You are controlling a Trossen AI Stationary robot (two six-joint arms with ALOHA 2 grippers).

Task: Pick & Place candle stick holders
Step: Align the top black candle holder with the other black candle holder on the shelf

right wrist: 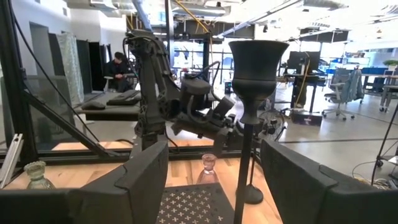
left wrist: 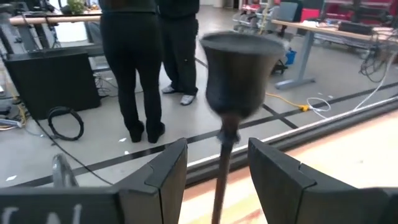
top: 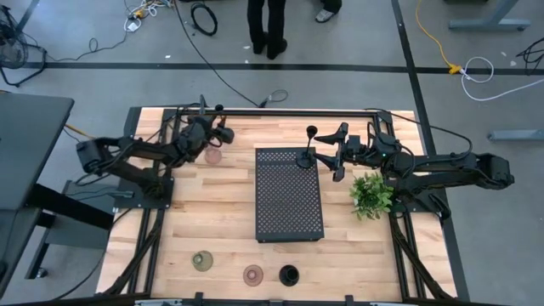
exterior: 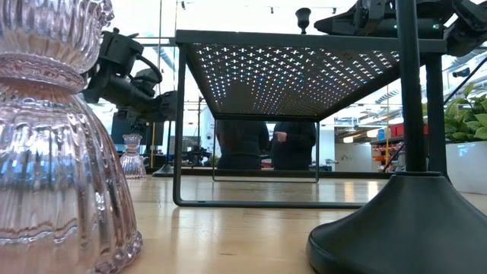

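Observation:
A slim black candle stick holder [left wrist: 231,93] stands near the table's far left edge [top: 219,109]. Its stem shows in the gap between the fingers of my open left gripper [left wrist: 217,180] [top: 218,127], which do not touch it. A second black holder [right wrist: 252,93] stands upright by its round base on the perforated tray [top: 308,157]. My right gripper [right wrist: 221,180] [top: 333,153] stands open on either side of its stem, apart from it. A pinkish holder [top: 212,155] rests on the table by the left arm.
The black perforated tray [top: 289,212] stands on legs mid-table. An olive holder [top: 202,261], a pinkish one [top: 253,274] and a black one [top: 289,274] stand along the near edge. A green plant [top: 371,195] sits beside the right arm. People [top: 267,25] stand beyond the far edge.

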